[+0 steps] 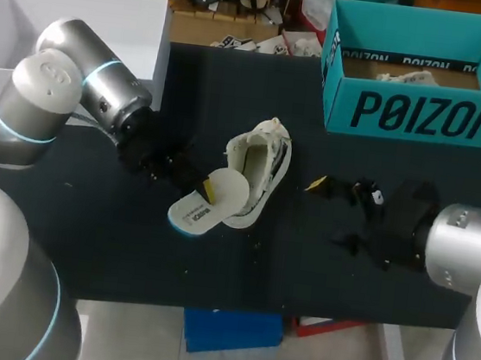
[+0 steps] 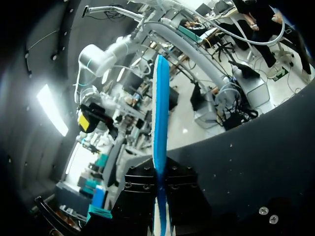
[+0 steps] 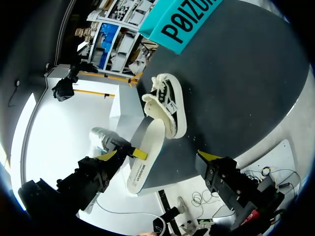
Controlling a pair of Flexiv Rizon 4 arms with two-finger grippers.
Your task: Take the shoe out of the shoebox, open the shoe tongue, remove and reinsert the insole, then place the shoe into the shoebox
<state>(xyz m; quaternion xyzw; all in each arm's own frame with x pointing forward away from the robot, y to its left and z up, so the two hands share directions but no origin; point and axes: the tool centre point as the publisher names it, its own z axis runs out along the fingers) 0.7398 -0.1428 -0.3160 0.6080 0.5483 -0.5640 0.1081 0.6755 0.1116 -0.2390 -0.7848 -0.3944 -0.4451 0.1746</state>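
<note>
Near the middle of the black table a white shoe stands on its sole, out of the box, its opening turned upward. Against its near left end sits the white, blue-edged insole, outside the shoe. The left gripper comes in from the left and is clamped on the insole; in the left wrist view the insole runs edge-on between its fingers. To the right of the shoe, apart from it, the right gripper hangs well above the table with its yellow-tipped fingers spread wide and nothing between them. At the far right stands the teal shoebox, open at the top.
</note>
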